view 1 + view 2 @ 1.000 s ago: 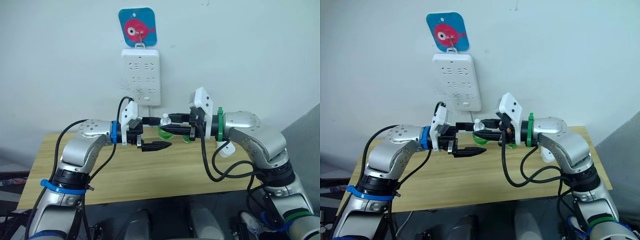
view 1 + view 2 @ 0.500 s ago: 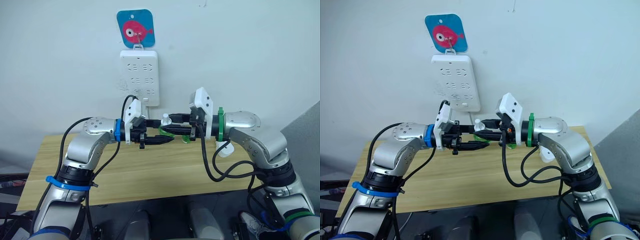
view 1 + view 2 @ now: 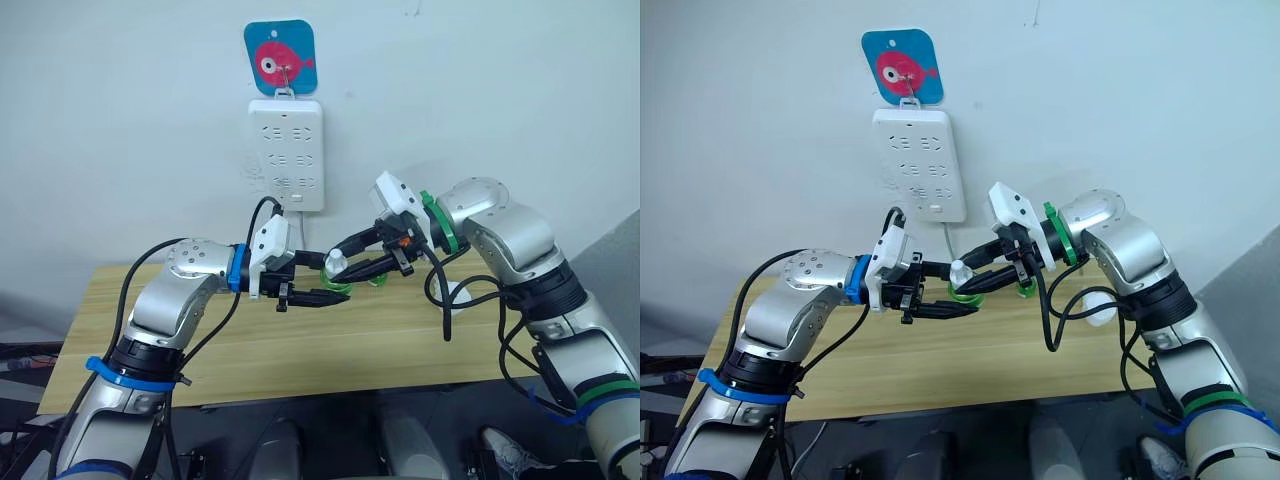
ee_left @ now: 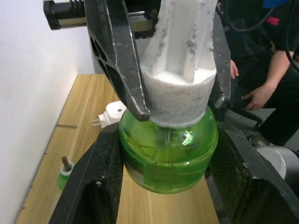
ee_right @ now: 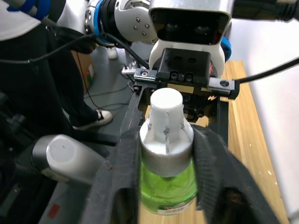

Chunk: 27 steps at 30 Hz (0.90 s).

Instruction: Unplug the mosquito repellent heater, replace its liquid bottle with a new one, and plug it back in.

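The new bottle, green with a white pointed cap, hangs above the table between both grippers. My left gripper is shut on its green body. Coming in from the other side and angled downward, my right gripper is shut on the white cap. The white mosquito repellent heater lies unplugged on the table, prongs showing. Its capless liquid bottle, green with a dark wick, stands on the table near the wall.
A white power strip hangs on the wall under a blue fish hook, behind and above the grippers. The wooden table extends below them. A seated person is beyond the table's end.
My left gripper, open a second ago, has moved in and shut on the bottle's body. My right arm has lifted its elbow, tilting its gripper downward with the cap.
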Motion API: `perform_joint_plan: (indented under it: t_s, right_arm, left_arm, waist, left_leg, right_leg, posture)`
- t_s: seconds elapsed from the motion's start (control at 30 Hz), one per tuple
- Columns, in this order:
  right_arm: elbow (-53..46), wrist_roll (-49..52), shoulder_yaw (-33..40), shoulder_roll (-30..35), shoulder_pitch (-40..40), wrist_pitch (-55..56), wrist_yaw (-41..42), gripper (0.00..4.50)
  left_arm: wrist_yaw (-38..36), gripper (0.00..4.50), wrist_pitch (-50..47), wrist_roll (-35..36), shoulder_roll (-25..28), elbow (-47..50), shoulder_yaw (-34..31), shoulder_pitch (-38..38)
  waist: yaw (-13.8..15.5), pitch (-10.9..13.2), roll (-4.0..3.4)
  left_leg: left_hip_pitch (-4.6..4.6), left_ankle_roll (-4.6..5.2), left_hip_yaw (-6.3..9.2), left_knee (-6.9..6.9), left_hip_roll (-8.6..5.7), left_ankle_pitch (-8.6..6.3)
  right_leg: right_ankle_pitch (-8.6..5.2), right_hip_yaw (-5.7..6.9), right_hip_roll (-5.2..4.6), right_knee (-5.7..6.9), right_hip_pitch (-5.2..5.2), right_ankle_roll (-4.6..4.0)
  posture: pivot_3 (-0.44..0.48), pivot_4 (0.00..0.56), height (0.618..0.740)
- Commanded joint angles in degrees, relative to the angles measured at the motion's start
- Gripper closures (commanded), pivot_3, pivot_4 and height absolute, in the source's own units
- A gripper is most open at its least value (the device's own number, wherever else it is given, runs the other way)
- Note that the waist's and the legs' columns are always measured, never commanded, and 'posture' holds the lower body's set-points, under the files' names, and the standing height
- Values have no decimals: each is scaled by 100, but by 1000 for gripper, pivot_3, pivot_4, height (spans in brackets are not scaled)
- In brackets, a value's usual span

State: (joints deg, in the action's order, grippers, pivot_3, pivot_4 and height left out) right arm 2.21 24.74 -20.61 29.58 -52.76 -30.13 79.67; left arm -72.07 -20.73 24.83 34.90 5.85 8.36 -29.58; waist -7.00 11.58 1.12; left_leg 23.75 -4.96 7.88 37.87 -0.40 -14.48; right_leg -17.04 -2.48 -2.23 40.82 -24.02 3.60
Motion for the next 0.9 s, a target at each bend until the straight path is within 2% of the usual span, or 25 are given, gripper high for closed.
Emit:
perform_joint_plan:
  t_s: [0.03,0.1,0.2,0.3,0.4,0.53,0.7,0.87,0.9]
  right_arm:
    - [-232,-109,587,256,135,204,-381,1681]
    - [-701,-7,1022,485,436,-70,-806,983]
    - [-1658,208,1562,659,1077,-566,-1534,937]
    - [-2882,123,1790,254,1957,-917,-2796,937]
    - [-3595,-160,1560,-334,2437,-1010,-3820,937]
    - [-3850,-670,1031,-1215,2680,-1075,-5042,937]
    - [-3653,-885,588,-1597,2653,-1001,-5360,937]
    - [-3479,-867,523,-1691,2676,-966,-5443,937]
    - [-3465,-850,535,-1705,2686,-953,-5449,1307]
  left_arm:
    - [297,2251,52,-19,31,97,-280,65]
    - [494,2251,42,-30,-28,87,-343,125]
    - [765,2251,100,-96,-124,78,-379,206]
    - [1022,2251,115,-155,-271,55,-375,205]
    - [1127,2251,119,-190,-341,24,-353,183]
    - [1158,2251,100,-205,-407,-9,-300,135]
    - [1133,2251,92,-217,-451,-23,-248,62]
    - [1136,2251,58,-205,-448,18,-253,39]
    - [1140,2251,44,-197,-441,33,-255,37]
  waist:
    - [38,0,0]
    - [79,0,0]
    - [105,0,0]
    - [102,-3,2]
    - [36,-3,0]
    - [-1,-11,-3]
    - [-14,-13,-3]
    - [-16,-13,-3]
    - [-17,-13,-3]
  left_leg:
    - [0,0,0,1,0,0]
    - [1,0,0,1,0,0]
    - [4,0,-1,0,-2,0]
    - [5,2,0,-2,3,-1]
    - [3,2,-11,1,3,-1]
    - [-7,2,-9,6,8,-1]
    - [-8,2,-6,6,2,-1]
    - [-8,2,-6,2,3,-1]
    - [-8,2,-7,2,3,-1]
  right_leg:
    - [0,0,0,0,0,0]
    - [0,0,-2,0,-1,0]
    - [0,0,-3,-1,-2,0]
    - [0,1,-1,1,-2,0]
    - [0,-9,1,8,-4,0]
    - [0,-11,10,24,-2,0]
    - [0,-9,7,13,5,0]
    - [0,-8,6,10,4,0]
    - [0,-8,6,10,4,0]
  posture:
    - [-55,137,734]
    - [-68,138,734]
    - [-83,141,734]
    - [-97,143,734]
    - [-108,146,734]
    - [-114,147,734]
    - [-108,148,734]
    - [-100,148,734]
    - [-96,148,734]
